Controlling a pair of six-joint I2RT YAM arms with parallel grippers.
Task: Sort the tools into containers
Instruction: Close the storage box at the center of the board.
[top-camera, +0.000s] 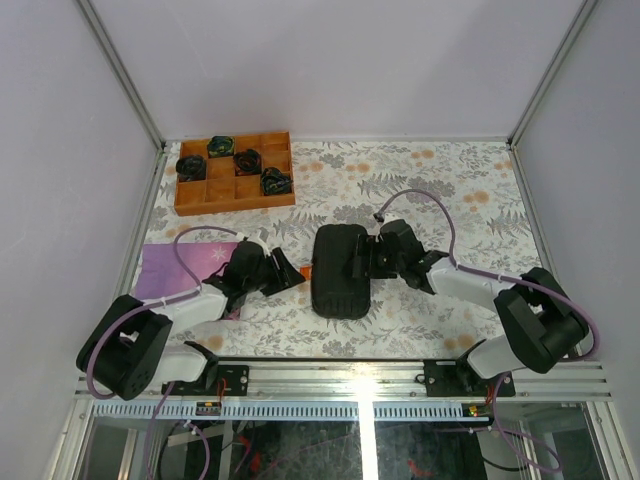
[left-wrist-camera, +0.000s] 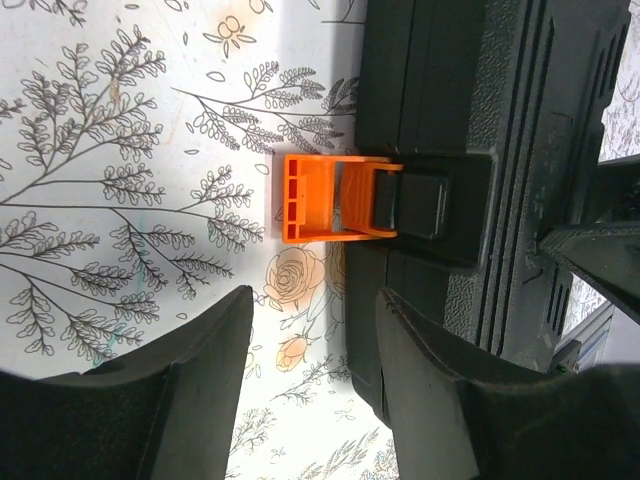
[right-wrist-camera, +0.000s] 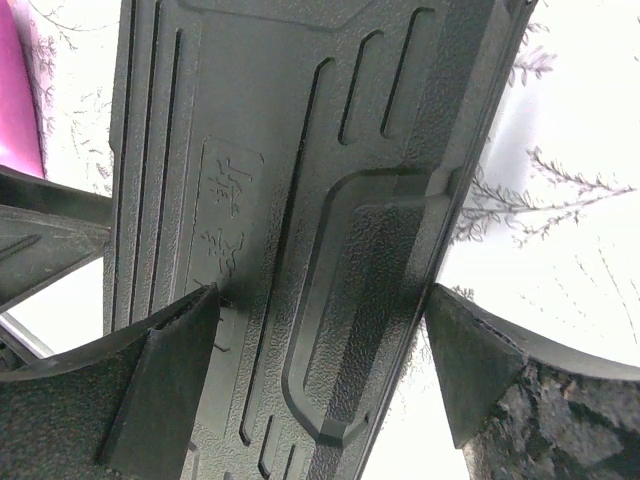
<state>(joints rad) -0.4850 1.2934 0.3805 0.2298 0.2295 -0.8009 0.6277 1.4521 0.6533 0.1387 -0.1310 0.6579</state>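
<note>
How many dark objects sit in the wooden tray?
4 in the wooden tray: left object, back object, middle object, right object. The view is small, so others could be hidden.

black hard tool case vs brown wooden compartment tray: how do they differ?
The black hard tool case lies closed, contents hidden; the brown wooden compartment tray is open-topped, dark items in four compartments. The case sits mid-table between the left gripper and right gripper; the tray sits at the far left corner, away from both. The case has an orange latch; the tray has none. Both rest on the floral tablecloth.
</note>
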